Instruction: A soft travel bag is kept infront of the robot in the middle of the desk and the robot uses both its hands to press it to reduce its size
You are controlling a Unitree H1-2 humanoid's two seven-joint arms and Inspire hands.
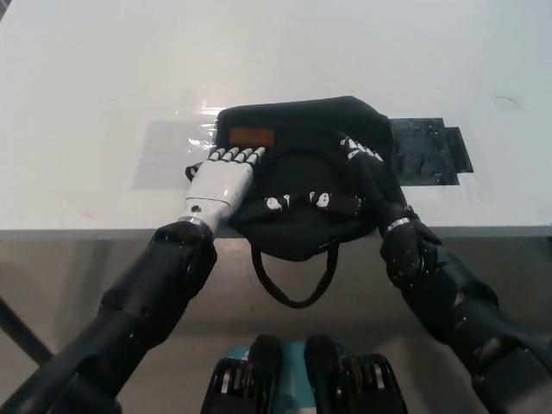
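Because the job is to flatten rather than to lift, neither hand grips anything: the fingers of the white left hand (pixel 219 184) lie straight and close together, tips just below the orange patch (pixel 252 137) on the soft travel bag (pixel 297 168), with the palm flat on the bag's left flank. On the other side the black right hand (pixel 369 172) rests along the bag's right shoulder; it is black against black fabric, so only small pale marks near the fingertips betray it, and I cannot tell for certain whether those fingers are spread or closed, though they seem laid out flat and not curled round anything. Placing one hand on each side makes sense, since a soft bag pressed from one flank alone would merely slide or bulge away. Both forearms come up from below the near edge of the white desk (pixel 103 78), which lets the weight bear downward through the palms. The bag itself sits in the middle of the desk close to its near edge, its front bulging over the rim and its loop handle (pixel 293 278) hanging free below. It lies partly over a clear taped sheet (pixel 164 153) on the left and a dark taped patch (pixel 427 155) on the right, probably marking its place. The bag looks somewhat squashed yet plump, so I judge the pressing under way, not finished.
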